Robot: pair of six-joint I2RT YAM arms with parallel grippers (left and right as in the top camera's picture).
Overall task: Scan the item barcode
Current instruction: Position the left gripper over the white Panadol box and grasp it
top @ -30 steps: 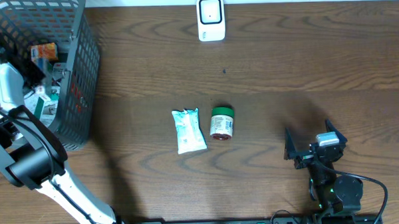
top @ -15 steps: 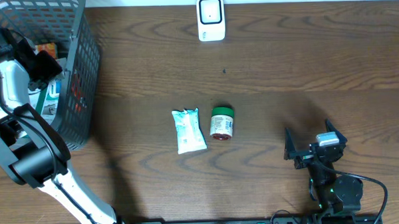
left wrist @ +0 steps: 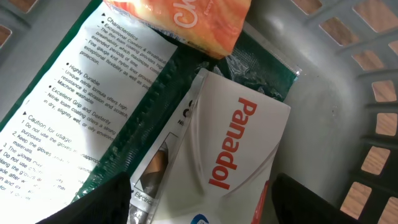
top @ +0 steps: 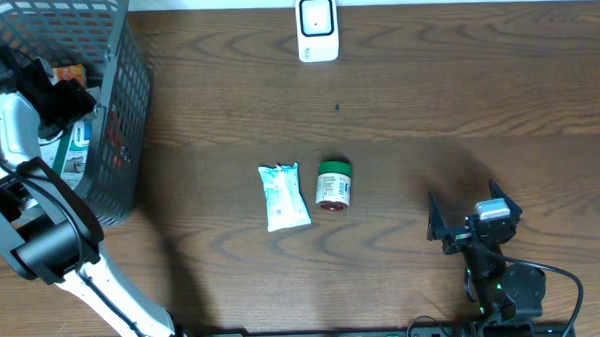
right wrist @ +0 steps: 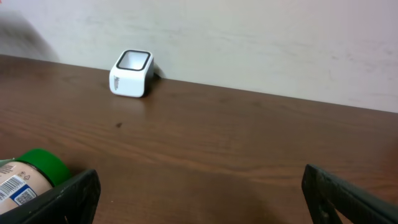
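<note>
Both the left gripper [left wrist: 202, 202] and the right gripper [right wrist: 202, 199] are held open; nothing is gripped.
The Panadol box [left wrist: 236, 155] lies in the basket [top: 119, 145] under the left gripper; the arm is best raised straight, clear of the basket wall, before the jar [top: 333, 184] is carried to the scanner [top: 316, 28].

White Panadol box [left wrist: 239, 149], red lettering up, in the grey basket [left wrist: 348, 81]; white scanner [top: 316, 28] at the table's [top: 427, 94] far edge.

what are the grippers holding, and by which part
Nothing is held. The left gripper stands open above the Panadol box in the basket; the right gripper is open and empty.
</note>
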